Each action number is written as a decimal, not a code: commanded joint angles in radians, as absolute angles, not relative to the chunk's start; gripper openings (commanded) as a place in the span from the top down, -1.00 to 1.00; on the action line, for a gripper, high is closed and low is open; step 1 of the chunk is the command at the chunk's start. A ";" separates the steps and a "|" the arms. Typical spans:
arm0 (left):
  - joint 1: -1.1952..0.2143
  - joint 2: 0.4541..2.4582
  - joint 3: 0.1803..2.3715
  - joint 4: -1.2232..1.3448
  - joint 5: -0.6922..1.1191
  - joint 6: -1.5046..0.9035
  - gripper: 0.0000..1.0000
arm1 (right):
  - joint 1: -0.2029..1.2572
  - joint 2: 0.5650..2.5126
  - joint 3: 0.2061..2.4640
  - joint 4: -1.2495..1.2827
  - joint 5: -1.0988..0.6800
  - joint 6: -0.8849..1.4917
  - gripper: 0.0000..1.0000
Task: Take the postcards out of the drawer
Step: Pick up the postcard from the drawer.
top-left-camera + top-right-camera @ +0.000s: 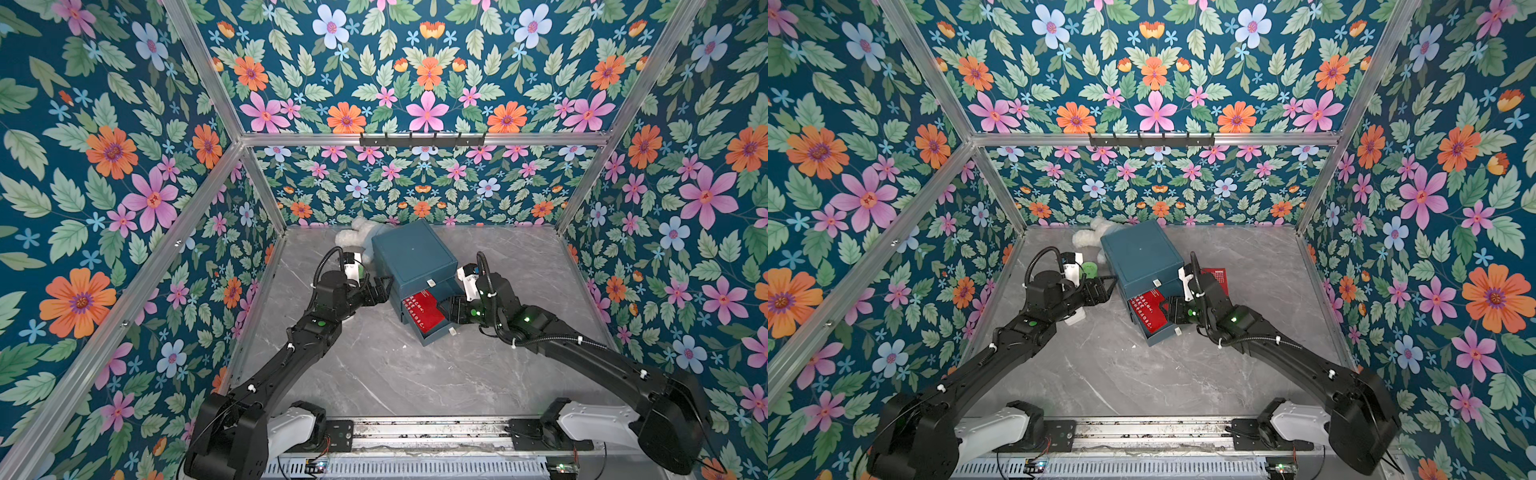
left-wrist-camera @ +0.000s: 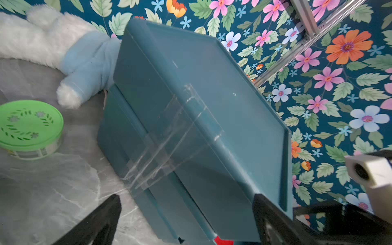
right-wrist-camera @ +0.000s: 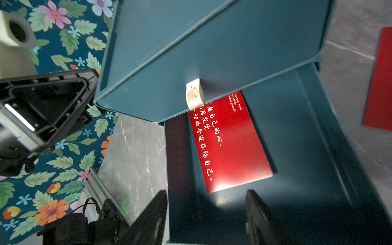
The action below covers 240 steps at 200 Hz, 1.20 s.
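Evenly, brightly lit from overhead in both top views, with wide-angle bending at the edges; softer in the wrist views, with glare on the clear tape (image 2: 169, 137), a hotspot on the red postcard (image 3: 231, 148) and a dim drawer (image 3: 307, 137).

Grey, white-veined tabletop (image 1: 374, 374). Toward twelve o'clock from its middle: teal drawer unit (image 1: 409, 253), standing askew, lower drawer pulled out toward six. At eleven o'clock of the unit, just behind its back corner: white and pale-blue plush toy (image 2: 70, 53). At nine o'clock, near but apart: round green-lidded tub (image 2: 29, 127). At three o'clock, flat on the stone: red card (image 1: 1219, 278), only partly seen. At eight o'clock, half hidden: pale block (image 1: 1076, 319), perhaps white plastic.
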<state>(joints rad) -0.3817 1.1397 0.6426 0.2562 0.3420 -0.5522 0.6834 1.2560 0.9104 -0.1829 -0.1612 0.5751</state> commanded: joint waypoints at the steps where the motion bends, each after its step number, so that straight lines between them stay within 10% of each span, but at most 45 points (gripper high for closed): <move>1: -0.392 1.121 0.597 0.366 0.366 -0.607 -0.99 | 0.675 1.314 0.965 -0.246 -0.198 0.506 -0.23; 240: -0.512 1.239 0.529 0.522 0.355 -0.662 -0.98 | 0.646 1.723 1.243 -0.509 -0.113 0.428 -0.22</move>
<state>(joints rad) -0.5110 1.2339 0.5209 0.4862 0.3626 -0.6559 0.6472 1.7020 1.2438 -0.4137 -0.1833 0.4438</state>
